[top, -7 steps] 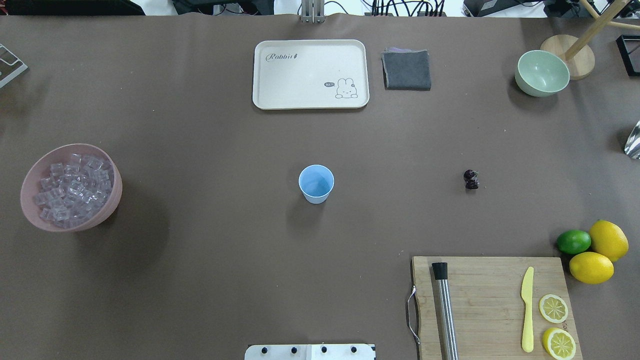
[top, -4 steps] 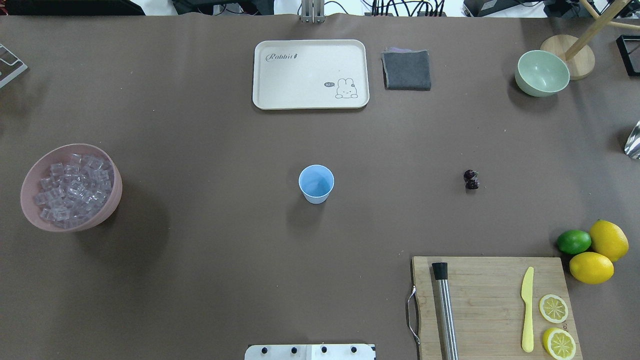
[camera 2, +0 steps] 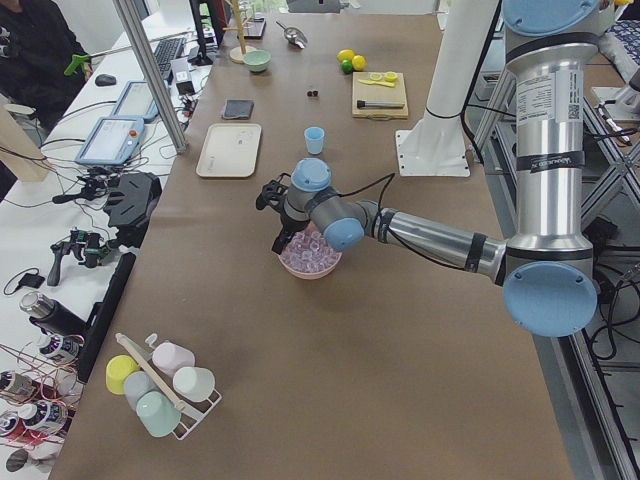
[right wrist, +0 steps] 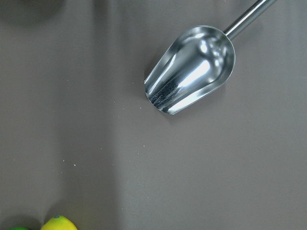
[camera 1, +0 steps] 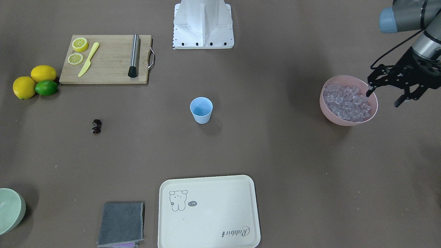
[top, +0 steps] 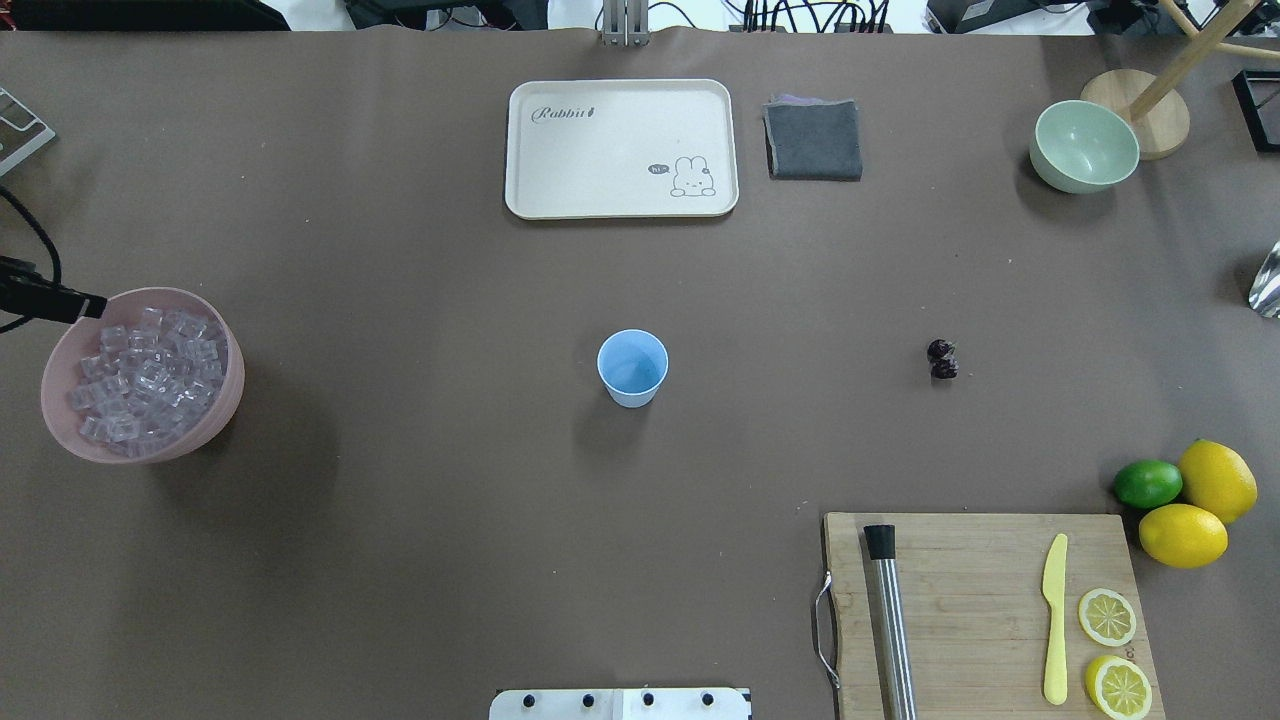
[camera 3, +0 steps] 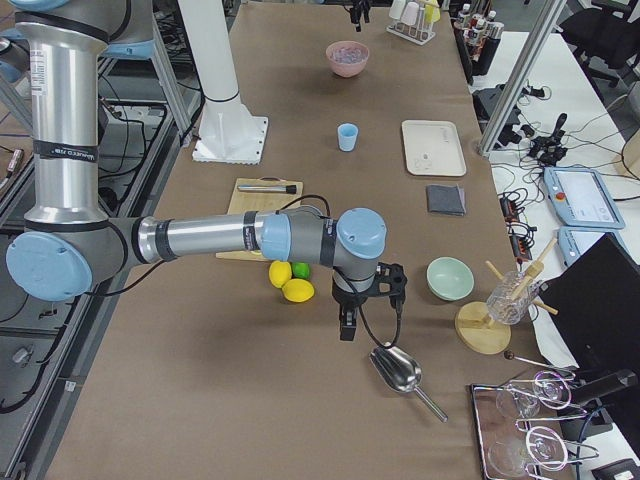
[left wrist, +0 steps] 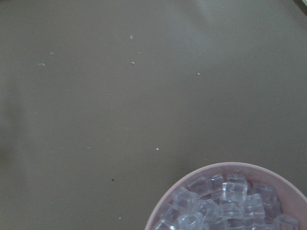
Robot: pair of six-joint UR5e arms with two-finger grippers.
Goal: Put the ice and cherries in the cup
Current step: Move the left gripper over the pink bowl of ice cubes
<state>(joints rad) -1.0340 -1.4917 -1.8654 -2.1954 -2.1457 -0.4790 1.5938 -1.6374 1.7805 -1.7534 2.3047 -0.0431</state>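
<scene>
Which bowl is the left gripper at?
The pink bowl, full of ice, with the left gripper at its rim. The pale green bowl sits empty, far from it.

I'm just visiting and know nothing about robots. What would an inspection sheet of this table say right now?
Surface: brown cover, a few specks.
Job's things: ice heaped in pink bowl; cup upright, looks empty; cherries loose on the cover.
Clutter: tray, cloth, green bowl, lemons, lime, scoop; board with knife, lemon slices, metal rod.
Grippers: left gripper open over the pink bowl's rim; right gripper above the cover near the scoop, open.
Cables: black cable along the left wrist.
Surroundings: desks with screens, cup rack, glasses, a person.
</scene>
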